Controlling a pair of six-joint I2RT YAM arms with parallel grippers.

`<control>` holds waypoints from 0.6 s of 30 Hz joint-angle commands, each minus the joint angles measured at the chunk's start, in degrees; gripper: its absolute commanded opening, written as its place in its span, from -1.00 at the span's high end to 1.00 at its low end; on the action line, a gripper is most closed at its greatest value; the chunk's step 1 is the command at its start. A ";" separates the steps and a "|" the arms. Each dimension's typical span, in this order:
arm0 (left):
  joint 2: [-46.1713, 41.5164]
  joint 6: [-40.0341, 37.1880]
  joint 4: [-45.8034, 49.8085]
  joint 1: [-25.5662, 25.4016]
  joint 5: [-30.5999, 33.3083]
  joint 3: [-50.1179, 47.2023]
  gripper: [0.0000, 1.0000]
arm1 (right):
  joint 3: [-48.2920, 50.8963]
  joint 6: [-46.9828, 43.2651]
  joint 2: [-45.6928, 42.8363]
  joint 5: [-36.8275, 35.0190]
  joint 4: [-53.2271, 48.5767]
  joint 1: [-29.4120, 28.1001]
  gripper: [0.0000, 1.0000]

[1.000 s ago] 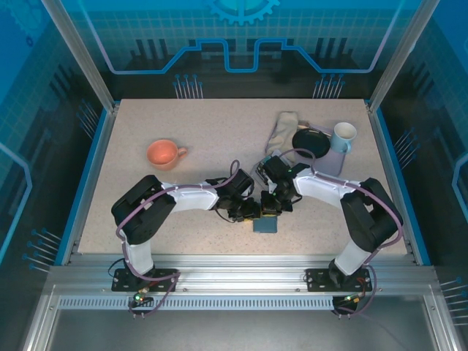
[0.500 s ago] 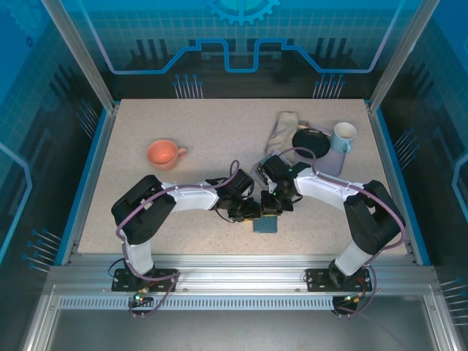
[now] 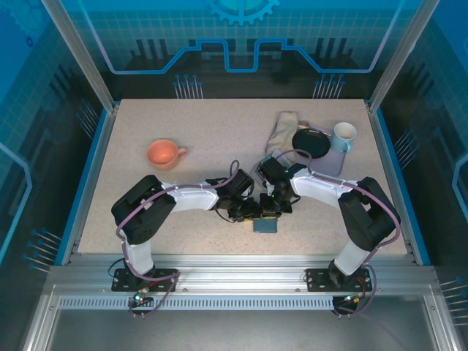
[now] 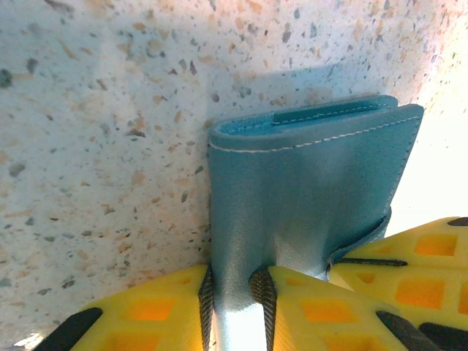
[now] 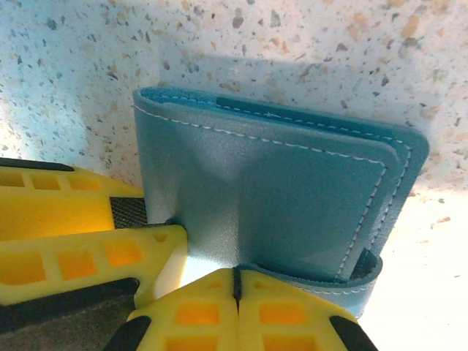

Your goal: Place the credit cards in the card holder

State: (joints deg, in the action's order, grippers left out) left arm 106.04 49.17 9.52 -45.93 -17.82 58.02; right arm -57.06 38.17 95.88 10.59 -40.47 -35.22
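Observation:
The card holder (image 3: 266, 224) is a slate-blue folded wallet lying on the speckled table near the front edge. My left gripper (image 3: 253, 210) is shut on the folded spine end of the card holder (image 4: 307, 183), which is pinched between its yellow fingers (image 4: 153, 314). My right gripper (image 3: 273, 208) comes from the other side, and its jaws (image 5: 235, 289) are pressed together on the edge of the lower flap of the card holder (image 5: 278, 190). A darker teal strip (image 4: 329, 111) shows between the layers at the far edge. I cannot tell whether it is one of the credit cards.
An orange mug (image 3: 164, 153) stands at the left. At the back right are a beige cloth (image 3: 285, 130), a black dish (image 3: 311, 141), a white mug (image 3: 343, 137) and a grey tray (image 3: 330, 161). The table's front edge runs just below the wallet.
The right arm has shifted slightly to the left. Both grippers stay on the wallet, which has not moved.

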 commanded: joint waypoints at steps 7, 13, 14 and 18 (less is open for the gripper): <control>1.89 -0.04 1.48 -0.65 0.33 -1.30 0.47 | 0.46 1.57 -4.65 -1.73 -1.28 0.01 1.00; 2.04 0.05 1.29 -0.65 0.25 -1.42 0.47 | -0.07 0.10 -2.79 -0.28 -1.21 0.51 1.00; 1.98 0.05 1.29 -0.65 0.25 -1.42 0.48 | -0.05 0.02 -2.40 -0.13 -0.95 0.39 1.00; 2.15 0.05 1.34 -0.67 0.20 -1.14 0.48 | -0.17 -0.15 -1.01 0.52 -0.67 0.43 1.00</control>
State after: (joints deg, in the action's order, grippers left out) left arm 106.04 49.17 9.52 -45.93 -17.85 58.02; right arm -56.95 38.70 93.32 9.82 -40.60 -35.09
